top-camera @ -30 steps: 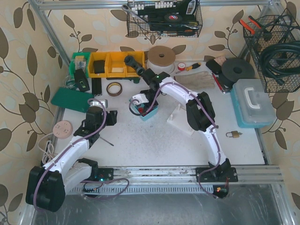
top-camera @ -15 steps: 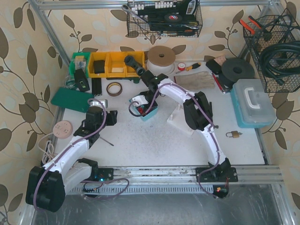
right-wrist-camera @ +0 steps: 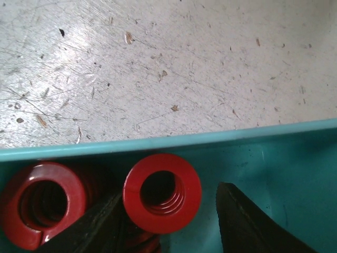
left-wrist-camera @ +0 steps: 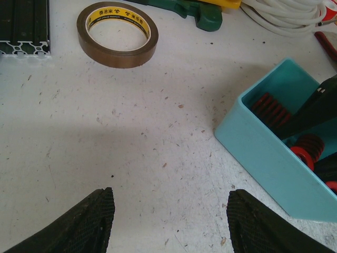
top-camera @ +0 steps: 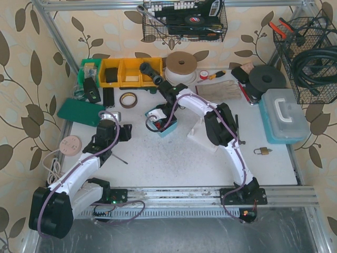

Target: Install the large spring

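The right gripper [right-wrist-camera: 166,205] reaches down into a teal bin [right-wrist-camera: 226,138] with its two dark fingers [right-wrist-camera: 247,221] spread apart, one on each side of a large red spring [right-wrist-camera: 162,192] that stands on end, so its round opening and inner coils face the wrist camera. The finger on one side looks pressed against the spring's lower edge, while the other finger stands just clear of it with a strip of teal floor between them, so the jaws are not clamped. A second red spring [right-wrist-camera: 42,203] sits just beside the first in the same bin, against the bin's wall. From above, the bin lies near the middle of the white table [top-camera: 174,158], and the right arm arches over from the near edge to reach it. The left gripper [left-wrist-camera: 168,226] hangs over bare, scuffed tabletop to the left of the bin, its jaws wide apart and holding nothing. A roll of brown tape [left-wrist-camera: 121,57] lies flat on the table farther back, well apart from both grippers.
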`<state>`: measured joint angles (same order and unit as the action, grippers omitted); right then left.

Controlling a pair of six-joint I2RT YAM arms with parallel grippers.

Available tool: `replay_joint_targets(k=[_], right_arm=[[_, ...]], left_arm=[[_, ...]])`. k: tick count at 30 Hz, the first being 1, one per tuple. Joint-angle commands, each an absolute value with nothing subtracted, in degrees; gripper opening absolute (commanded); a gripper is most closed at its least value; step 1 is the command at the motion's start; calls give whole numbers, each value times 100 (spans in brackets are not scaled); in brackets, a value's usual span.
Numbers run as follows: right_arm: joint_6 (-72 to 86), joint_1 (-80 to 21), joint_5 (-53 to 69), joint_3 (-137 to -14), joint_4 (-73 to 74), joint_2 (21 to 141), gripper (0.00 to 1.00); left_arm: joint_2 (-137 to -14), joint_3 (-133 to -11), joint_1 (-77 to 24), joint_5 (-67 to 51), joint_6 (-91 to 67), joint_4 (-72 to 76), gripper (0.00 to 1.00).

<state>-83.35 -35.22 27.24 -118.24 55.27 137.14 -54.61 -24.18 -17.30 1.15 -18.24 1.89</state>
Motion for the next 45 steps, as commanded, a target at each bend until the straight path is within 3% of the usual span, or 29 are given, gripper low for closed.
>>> replay_joint_targets(k=[1,11,18,20,23,25,35,45], right_arm=[[-8668,-3531,3349,-11923,5868,13855,47],[-8747,-3484,3479,-11948,5875,13740,16],[-8257,-3463,3530,-11796,5408,13461,6],[-7876,-3468,3314,-11641,5014,13299,5],[-7589,-3455,3226,-11519,4892,13075,6],[-7507,-3455,3259,-11466,4957,12936,6],[-4682,-3439,2937,-11214,4341,12250,4],[-932,-3446,579,-8514,2261,10121,0]], left_arm=[[-5396,-2404,-1714,127,-1748,413,63],[-5412,-2397,-1714,166,-1741,421,63],[-5466,-2396,-1714,185,-1730,471,63],[-5480,-2397,-1714,131,-1729,495,65],[-5486,-2407,-1712,119,-1742,502,82],[-5468,-2405,-1714,117,-1749,513,87],[-5307,-2374,-1714,66,-1804,477,90],[-5346,-2281,-1736,-772,-1715,923,89]])
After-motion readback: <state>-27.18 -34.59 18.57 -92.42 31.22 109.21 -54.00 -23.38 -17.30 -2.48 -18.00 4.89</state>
